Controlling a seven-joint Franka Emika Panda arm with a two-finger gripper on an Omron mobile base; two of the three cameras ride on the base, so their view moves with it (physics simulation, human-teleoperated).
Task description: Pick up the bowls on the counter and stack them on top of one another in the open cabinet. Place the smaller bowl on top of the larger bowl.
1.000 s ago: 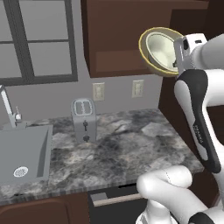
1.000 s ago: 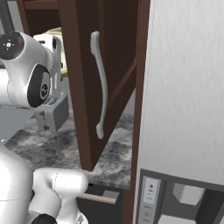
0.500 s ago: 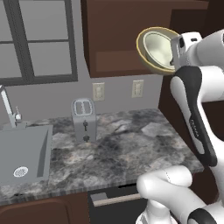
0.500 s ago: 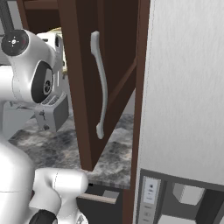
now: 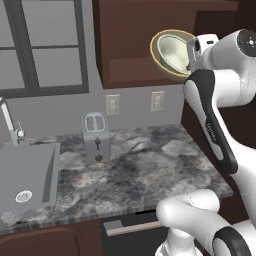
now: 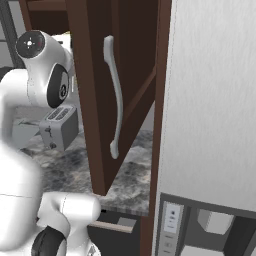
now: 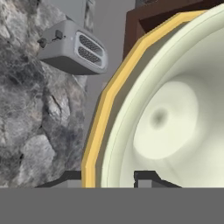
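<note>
The larger bowl point(image 5: 161, 59), mustard yellow-tan, hangs tipped on its side high above the counter point(image 5: 145, 170). The smaller bowl point(image 5: 175, 50), pale cream-white, appears nested inside it. In the hand view the yellow rim point(image 7: 103, 113) curves around the cream bowl point(image 7: 175, 113). My gripper point(image 5: 190, 57) point(image 7: 108, 177) is shut on the bowls' edge, one fingertip point(image 7: 146, 177) inside and one outside. The bowls are level with the dark reddish-brown wall cabinet point(image 5: 135, 45), just in front of it. Its open door point(image 6: 95, 75) stands to the right of the arm.
A grey toaster point(image 5: 96, 136) point(image 6: 60, 127) point(image 7: 72, 48) stands at the back of the counter. The steel sink point(image 5: 25, 175) and faucet point(image 5: 10, 120) are at the left. The door's pale handle point(image 6: 115, 95) and a tall grey appliance panel point(image 6: 215, 100) lie to the right.
The hand has carried the bowls a little forward, towards the open cabinet, at about the same height. The grip is unchanged.
</note>
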